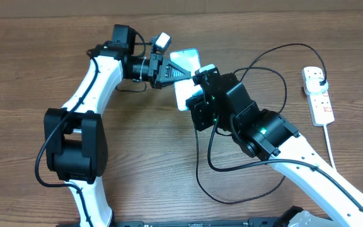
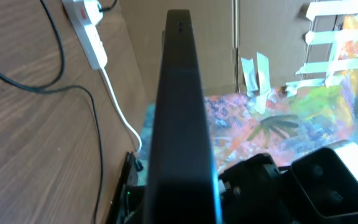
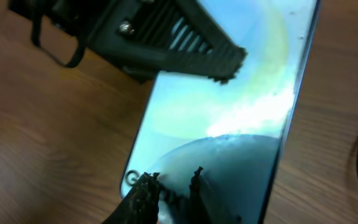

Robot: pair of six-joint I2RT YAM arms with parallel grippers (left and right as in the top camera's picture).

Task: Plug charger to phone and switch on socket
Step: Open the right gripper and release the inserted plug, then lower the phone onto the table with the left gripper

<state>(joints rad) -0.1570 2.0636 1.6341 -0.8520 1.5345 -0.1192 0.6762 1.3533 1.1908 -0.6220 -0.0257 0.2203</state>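
Left jaws around phone (image 1: 186, 58); right jaws over its end.

Bench note: you are working at a robot test rig, lab-style. A left arm (image 1: 99, 75) and right arm (image 1: 320, 170) are mounted at a wood-grain table (image 1: 30, 63). Behind it stands a cardboard wall (image 2: 272, 31) with taped paper strips (image 2: 328, 34) and a painted sheet (image 2: 291, 124).

We see a brown wooden table (image 1: 17, 75) filling the overhead view. In the left wrist view a brightly painted sheet (image 2: 278, 118) shows toward three o'clock. Above it, toward twelve o'clock, a cardboard panel (image 2: 272, 25) bears strips of white tape (image 2: 261, 67).
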